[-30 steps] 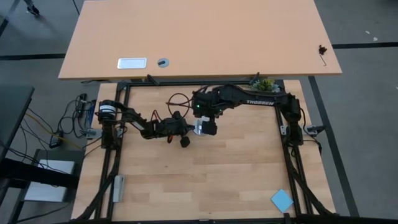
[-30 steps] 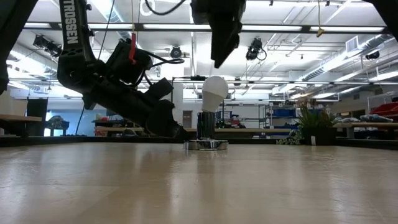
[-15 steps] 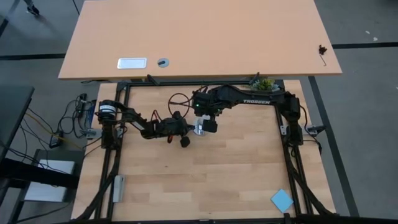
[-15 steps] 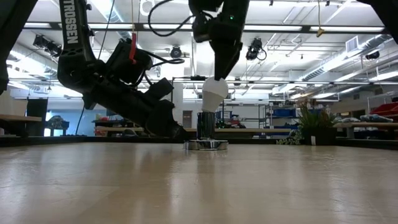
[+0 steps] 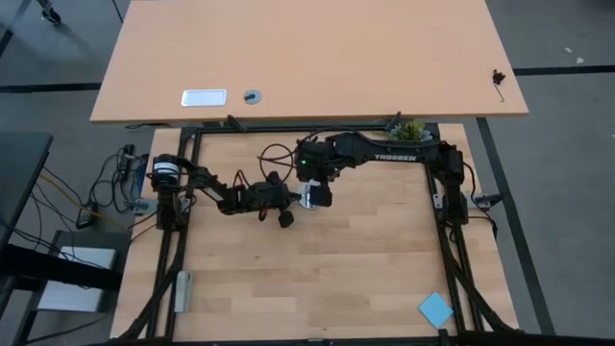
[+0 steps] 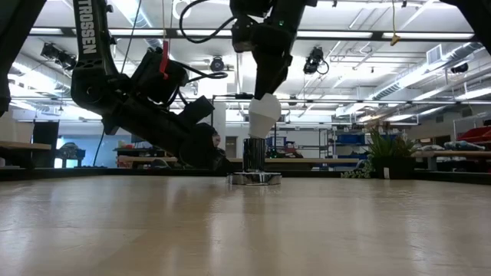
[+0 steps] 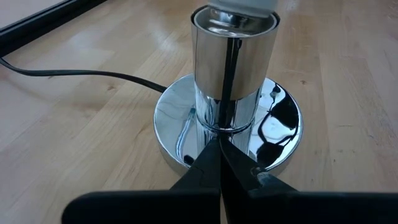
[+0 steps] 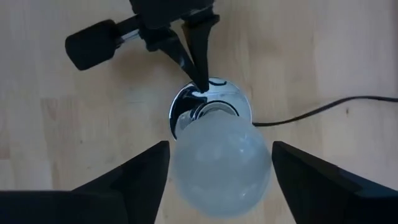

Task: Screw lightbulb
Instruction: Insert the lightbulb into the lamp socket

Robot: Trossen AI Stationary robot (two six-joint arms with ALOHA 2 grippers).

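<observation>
Fingers of the right gripper (image 8: 219,171) stand spread on either side of the one lightbulb (image 8: 219,163), close to its white glass, though I cannot tell whether they press it or only flank it. That lightbulb (image 6: 265,118) sits upright in the single shiny silver socket base (image 6: 254,178) near the middle of the far part of the table (image 5: 365,269), with the right arm coming down on it from above. The left gripper (image 7: 219,167) lies low on the table with its two fingers pinched together, tips against the base's chrome column. One black cord (image 7: 74,74) runs away from the base across the wood. One blue square pad (image 5: 435,309) lies well apart, by the near right corner.
</observation>
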